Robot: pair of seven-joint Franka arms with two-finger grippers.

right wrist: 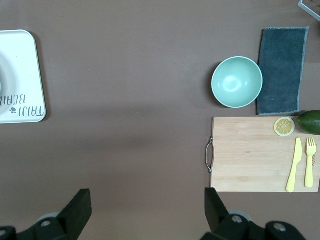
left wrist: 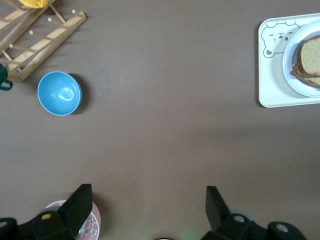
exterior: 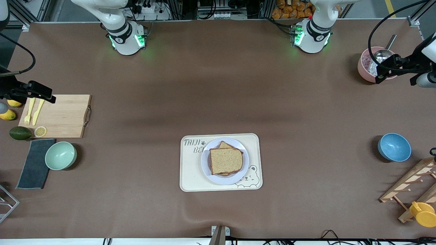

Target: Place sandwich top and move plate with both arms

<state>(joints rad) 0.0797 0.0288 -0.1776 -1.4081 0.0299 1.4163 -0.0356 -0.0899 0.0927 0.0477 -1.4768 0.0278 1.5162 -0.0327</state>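
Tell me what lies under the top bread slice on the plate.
Under the sandwich top a second bread slice pokes out at the edge farther from the front camera, both on the plate, which sits on the tray. Any filling is covered.

Matt brown table cover (exterior: 218, 85), wooden cutting board (exterior: 59, 115), grainy sandwich top (exterior: 226, 160), smooth plate (exterior: 208, 170)

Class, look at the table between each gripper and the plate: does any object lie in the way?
Nothing visible does. The plate sits on the tray mid-table with bare mat around it. The left gripper is over the pink bowl; the right gripper is over the cutting board, both open.
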